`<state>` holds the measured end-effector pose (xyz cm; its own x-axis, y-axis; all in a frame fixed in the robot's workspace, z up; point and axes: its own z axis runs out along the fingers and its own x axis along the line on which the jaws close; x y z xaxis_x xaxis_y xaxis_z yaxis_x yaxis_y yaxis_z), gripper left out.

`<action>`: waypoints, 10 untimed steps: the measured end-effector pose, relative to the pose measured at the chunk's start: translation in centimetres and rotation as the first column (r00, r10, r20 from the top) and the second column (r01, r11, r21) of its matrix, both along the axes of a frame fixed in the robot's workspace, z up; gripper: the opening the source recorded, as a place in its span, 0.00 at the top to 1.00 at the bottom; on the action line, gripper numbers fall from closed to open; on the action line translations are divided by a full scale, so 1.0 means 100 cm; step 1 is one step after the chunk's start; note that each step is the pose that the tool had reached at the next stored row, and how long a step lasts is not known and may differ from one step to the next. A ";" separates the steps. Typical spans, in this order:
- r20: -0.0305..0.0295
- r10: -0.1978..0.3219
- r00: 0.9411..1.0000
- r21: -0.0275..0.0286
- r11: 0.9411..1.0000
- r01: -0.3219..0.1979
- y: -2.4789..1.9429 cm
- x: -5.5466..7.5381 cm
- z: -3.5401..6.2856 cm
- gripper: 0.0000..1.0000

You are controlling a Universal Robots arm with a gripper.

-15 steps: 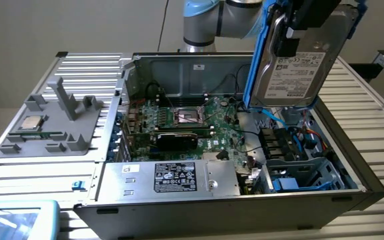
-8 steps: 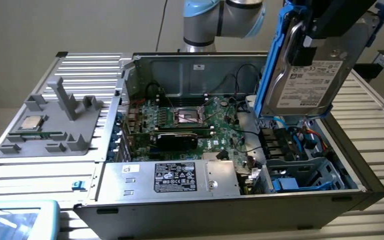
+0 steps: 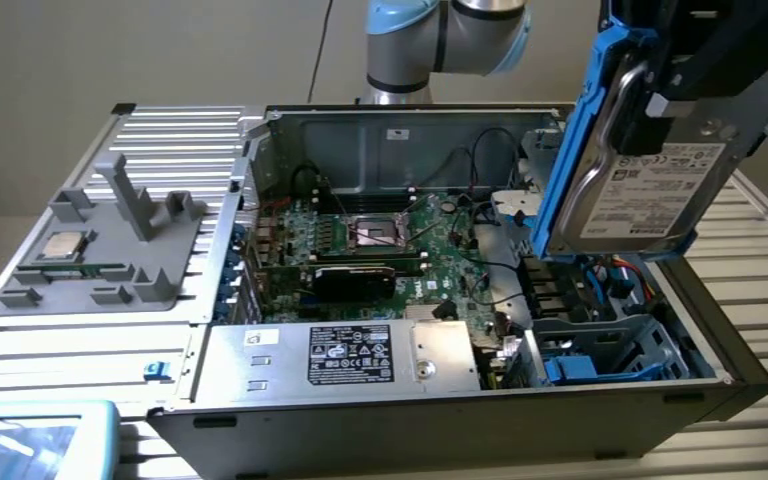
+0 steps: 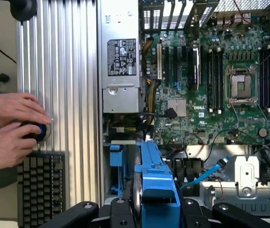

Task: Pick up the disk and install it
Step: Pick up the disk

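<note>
Exterior view: camera off the arm, raised, facing obliquely down into the open computer case point(image 3: 424, 425) from its power supply point(image 3: 344, 355) side, with the gripper point(image 3: 678, 100) at the upper right. Wrist view: camera above the gripper, facing straight down past the disk point(image 4: 156, 180) edge, closer to the interior. Shared below the gripper: power supply, motherboard point(image 3: 411, 250), drive bay point(image 3: 584, 365).
</note>
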<state>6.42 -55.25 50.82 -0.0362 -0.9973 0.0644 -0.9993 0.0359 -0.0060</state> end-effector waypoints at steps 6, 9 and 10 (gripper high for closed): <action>0.000 0.000 1.000 0.000 1.000 0.000 -0.0171 0.006 -0.0001 0.63; 0.000 0.000 1.000 0.000 1.000 0.000 -0.0248 0.009 -0.0007 0.63; 0.000 0.000 1.000 0.000 1.000 0.000 -0.0270 0.010 -0.0015 0.63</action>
<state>7.38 -57.95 50.66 -0.0362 -0.9973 0.0643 -0.9993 0.0359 -0.0060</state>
